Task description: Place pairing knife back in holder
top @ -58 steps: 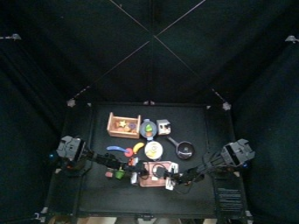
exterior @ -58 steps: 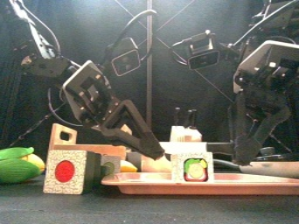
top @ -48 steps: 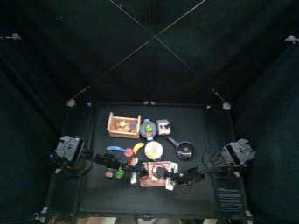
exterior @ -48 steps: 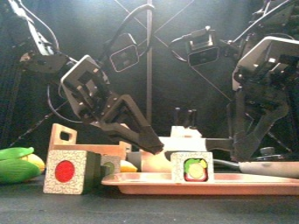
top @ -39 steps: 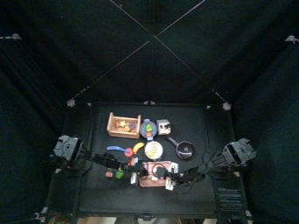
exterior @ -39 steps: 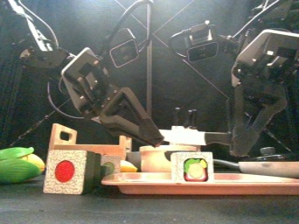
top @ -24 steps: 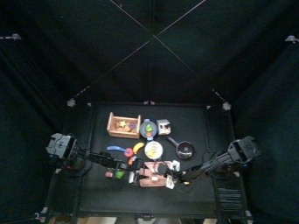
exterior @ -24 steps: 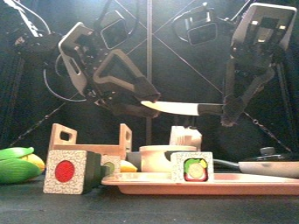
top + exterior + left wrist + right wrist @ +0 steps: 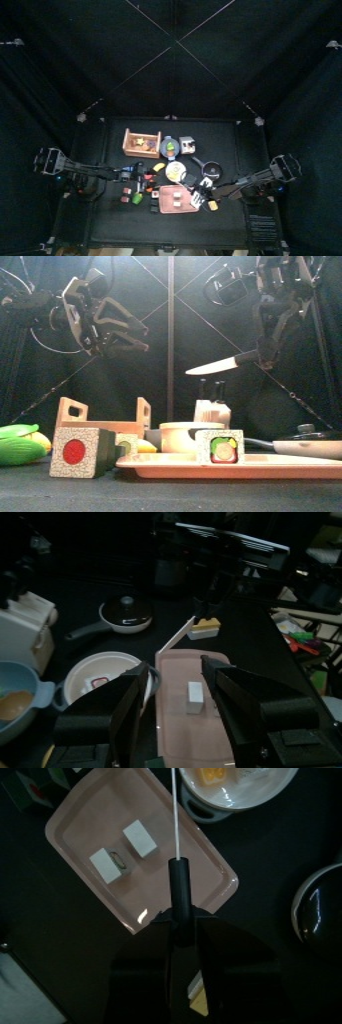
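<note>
High over the table in the front view, my right gripper point(image 9: 266, 353) is shut on the black handle of the pairing knife point(image 9: 218, 363), whose pale blade lies level and points left. From the right wrist the knife point(image 9: 178, 873) shows edge-on in that gripper point(image 9: 178, 911), above the pink tray point(image 9: 80, 828). Below the blade stands the holder point(image 9: 210, 412), a cream block with black handles sticking up, which the left wrist view shows as a white block point(image 9: 22, 620). My left gripper point(image 9: 128, 337) hangs open and empty at upper left, well apart from the blade; its jaws point(image 9: 187, 702) stand wide.
The pink tray point(image 9: 160, 463) at the front carries a sushi-print block point(image 9: 221, 446). A wooden crate point(image 9: 80, 414) and a red-dot block point(image 9: 78, 451) stand left, with green produce point(image 9: 16, 442) beyond. A black pan point(image 9: 310, 440), a white pot point(image 9: 96, 677) and a blue bowl point(image 9: 14, 704) lie around.
Both arms rose from near the tray with the knife between them. The left gripper then let go of the blade, opened wide and drew back up and left; the right lifted the knife higher.
</note>
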